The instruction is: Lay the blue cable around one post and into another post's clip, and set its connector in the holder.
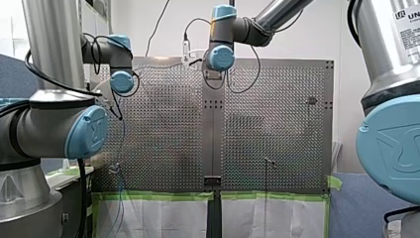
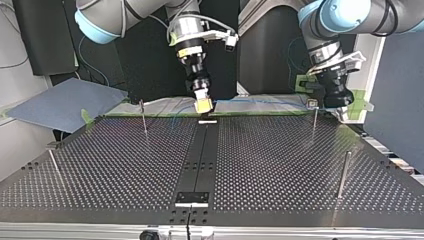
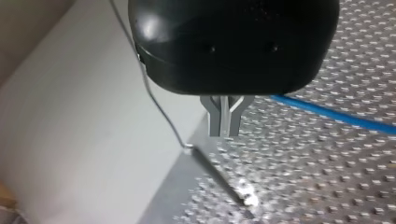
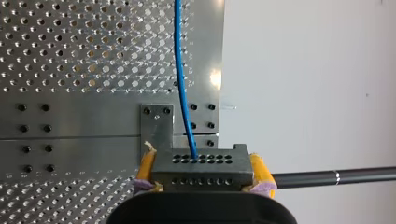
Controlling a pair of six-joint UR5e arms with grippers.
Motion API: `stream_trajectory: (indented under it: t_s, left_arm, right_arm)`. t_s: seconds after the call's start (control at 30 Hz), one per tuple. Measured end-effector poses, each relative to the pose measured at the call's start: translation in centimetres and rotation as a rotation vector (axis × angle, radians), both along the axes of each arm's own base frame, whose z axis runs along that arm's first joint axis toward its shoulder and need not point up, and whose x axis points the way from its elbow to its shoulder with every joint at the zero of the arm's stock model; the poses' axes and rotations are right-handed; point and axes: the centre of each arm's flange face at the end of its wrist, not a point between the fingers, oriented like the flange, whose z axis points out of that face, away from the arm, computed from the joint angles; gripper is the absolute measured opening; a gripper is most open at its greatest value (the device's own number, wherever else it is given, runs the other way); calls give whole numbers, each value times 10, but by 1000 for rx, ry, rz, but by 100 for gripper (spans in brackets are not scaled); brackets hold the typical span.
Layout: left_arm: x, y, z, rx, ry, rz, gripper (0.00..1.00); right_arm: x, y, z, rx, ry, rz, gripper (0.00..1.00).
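Yellow pads of my right gripper (image 4: 204, 171) clamp the dark, hole-dotted connector (image 4: 201, 161) from both sides in the right wrist view. The blue cable (image 4: 180, 70) leaves the connector's upper face and runs straight ahead over the perforated table (image 4: 70, 56). Just ahead of the connector a small bolted plate (image 4: 156, 123) sits close to the table's edge, and past that edge lies a white sheet (image 4: 303, 70). In the top view this gripper hangs at the far edge, over the end of the dark centre strip (image 2: 200, 155). My right arm comes down from the view's upper left with its wrist pointing almost straight down. The wide middle of the table is open. Thin posts stand only toward its sides: the far left post (image 2: 143, 117), the near left post (image 2: 54, 167), the far right post (image 2: 314, 122) and the near right post (image 2: 344, 174). The cable lies along the far edge, between the two grippers. My left gripper (image 3: 225, 122) has its metal fingers drawn close together, with the cable passing just beside them over the table. In the top view it hovers over the far right corner, just beside the far right post. My left arm drops in from the upper right, its wrist tilted slightly.
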Motion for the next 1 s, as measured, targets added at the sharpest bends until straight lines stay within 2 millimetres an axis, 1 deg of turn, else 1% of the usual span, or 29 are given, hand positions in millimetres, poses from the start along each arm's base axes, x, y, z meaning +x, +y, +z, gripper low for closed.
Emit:
stream_trajectory:
  t_s: [0.23, 0.43, 0.63, 0.77, 1.0]
  left_arm:
    - [-1, 11, 46, -16, -64, 27, 9]
    - [4, 19, 70, -18, -84, 52, 9]
    - [15, 21, 93, -1, -121, 30, 9]
    - [26, 22, 103, 7, -133, 12, 9]
    - [50, 24, 108, 12, -121, -1, 9]
  right_arm:
    - [2, 5, 4, 7, 26, 4, 0]
    - [5, 3, 16, -6, 9, 5, 0]
    - [10, -2, 36, -30, -31, 12, 0]
    - [15, -6, 51, -46, -66, 34, 0]
    - [27, -15, 55, -59, -74, 46, 0]
